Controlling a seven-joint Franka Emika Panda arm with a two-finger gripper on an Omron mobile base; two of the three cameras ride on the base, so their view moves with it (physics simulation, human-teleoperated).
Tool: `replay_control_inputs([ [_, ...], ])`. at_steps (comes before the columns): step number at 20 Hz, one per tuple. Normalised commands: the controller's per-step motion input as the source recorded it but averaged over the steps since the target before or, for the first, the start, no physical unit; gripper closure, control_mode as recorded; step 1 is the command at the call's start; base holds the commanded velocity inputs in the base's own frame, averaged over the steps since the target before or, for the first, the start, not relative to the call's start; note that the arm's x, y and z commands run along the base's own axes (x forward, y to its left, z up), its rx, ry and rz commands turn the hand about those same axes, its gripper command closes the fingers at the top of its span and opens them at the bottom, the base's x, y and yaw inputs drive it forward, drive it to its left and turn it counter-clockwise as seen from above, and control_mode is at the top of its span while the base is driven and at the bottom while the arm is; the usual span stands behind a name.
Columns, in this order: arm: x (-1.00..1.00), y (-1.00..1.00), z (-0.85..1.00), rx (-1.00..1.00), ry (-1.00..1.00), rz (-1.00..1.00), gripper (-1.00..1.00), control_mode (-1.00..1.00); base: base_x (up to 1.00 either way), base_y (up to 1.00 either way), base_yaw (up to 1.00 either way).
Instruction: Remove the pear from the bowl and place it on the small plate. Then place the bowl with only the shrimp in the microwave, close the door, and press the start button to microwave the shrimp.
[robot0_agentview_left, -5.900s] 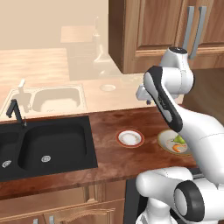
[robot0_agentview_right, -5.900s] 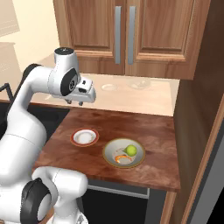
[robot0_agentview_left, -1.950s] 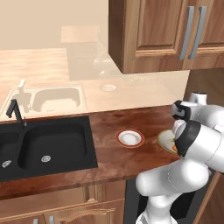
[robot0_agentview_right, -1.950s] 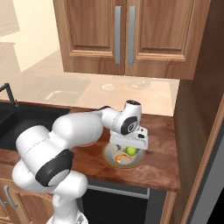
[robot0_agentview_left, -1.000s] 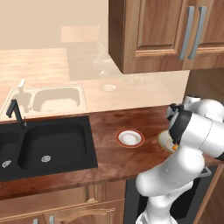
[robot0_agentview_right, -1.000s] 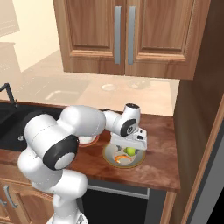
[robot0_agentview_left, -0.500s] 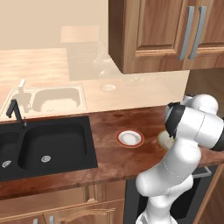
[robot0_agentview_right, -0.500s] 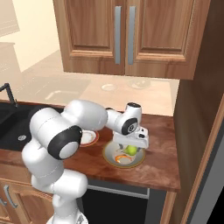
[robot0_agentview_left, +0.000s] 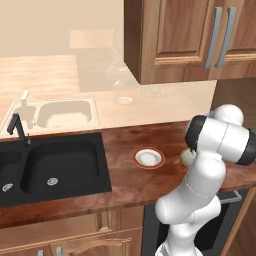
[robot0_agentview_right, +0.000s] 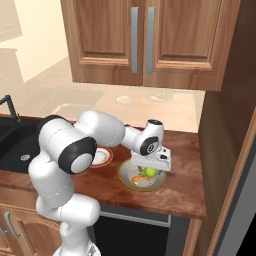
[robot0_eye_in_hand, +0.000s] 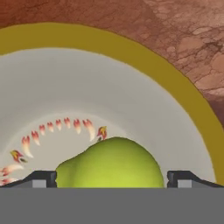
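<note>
While my gripper (robot0_eye_in_hand: 112, 180) sits lower over the bowl (robot0_agentview_right: 131, 171) than half a second ago, my elbow has swung further over toward the sink side. My jaws stand wide apart, one finger tip (robot0_eye_in_hand: 41, 178) on each side of the pear (robot0_eye_in_hand: 111, 165), gripping nothing. The pear lies inside the bowl beside the shrimp (robot0_eye_in_hand: 52, 131). The small plate (robot0_agentview_left: 148, 158) rests on the wooden counter (robot0_agentview_left: 130, 145) left of the bowl, unmoved. From the left base view my own arm covers most of the bowl. In the right base view my hand hides part of the pear (robot0_agentview_right: 148, 173), and I cannot tell whether the tips touch it.
</note>
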Motion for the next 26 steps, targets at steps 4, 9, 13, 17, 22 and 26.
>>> replay_control_inputs([
  [4, -0.01, 0.00, -0.28, -0.02, 0.00, 0.00, -1.00, -1.00, 0.00, 0.00, 0.00],
  [9, -0.01, 0.06, -0.23, -0.04, 0.00, 0.00, 1.00, -1.00, 0.00, 0.00, 0.00],
  [13, -0.04, 0.01, 0.06, 0.00, -0.01, 0.00, 1.00, -1.00, 0.00, 0.00, 0.00],
  [17, -0.07, 0.00, 0.50, -0.02, -0.11, 0.00, 1.00, -1.00, 0.00, 0.00, 0.00],
  [22, -0.16, 0.01, 0.86, -0.04, -0.24, 0.00, 1.00, -1.00, 0.00, 0.00, 0.00],
  [26, -0.18, 0.49, 0.53, -0.02, -0.16, 0.00, 1.00, -1.00, 0.00, 0.00, 0.00],
])
